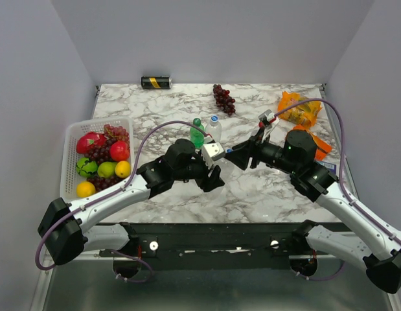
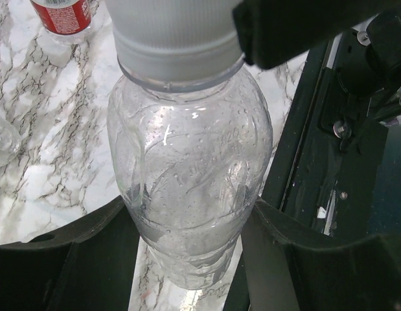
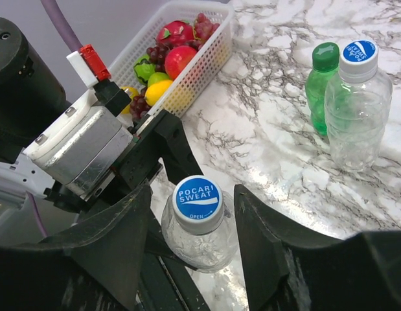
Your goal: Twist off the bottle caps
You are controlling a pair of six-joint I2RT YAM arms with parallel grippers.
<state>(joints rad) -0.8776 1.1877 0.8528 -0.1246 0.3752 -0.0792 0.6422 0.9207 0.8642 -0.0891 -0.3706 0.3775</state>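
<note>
Nearest me, just this side of the middle of the table (image 1: 271, 188), my left gripper (image 2: 187, 236) is clenched on the lower body of a clear bottle (image 2: 187, 162), one finger on each side and the bottle between them. My right gripper (image 3: 192, 214) comes in from 3 o'clock with its jaws apart. They straddle the white-and-blue cap (image 3: 197, 199), and in the right wrist view a sliver of gap shows on either side, so I judge it has no bite on the cap. The cap sits fully down on the neck, so I read this first bottle as not yet unscrewed: held and lined up, with the twist to come.

A little beyond, at about 12 o'clock from the held one, the green bottle (image 3: 320, 91) and a second clear bottle (image 3: 355, 123) stand upright, touching or nearly so, both capped. A red-labelled bottle (image 2: 61, 16) shows at the top of the left wrist view. Its cap is out of frame, so I cannot say.

At 9 o'clock sits the fruit basket (image 1: 74, 136). Farther back are grapes (image 1: 224, 98) at 12, an orange packet (image 1: 297, 110) at 2, and a black-and-gold can (image 1: 155, 82) at 11 against the wall.

By my count nothing is opened yet.
</note>
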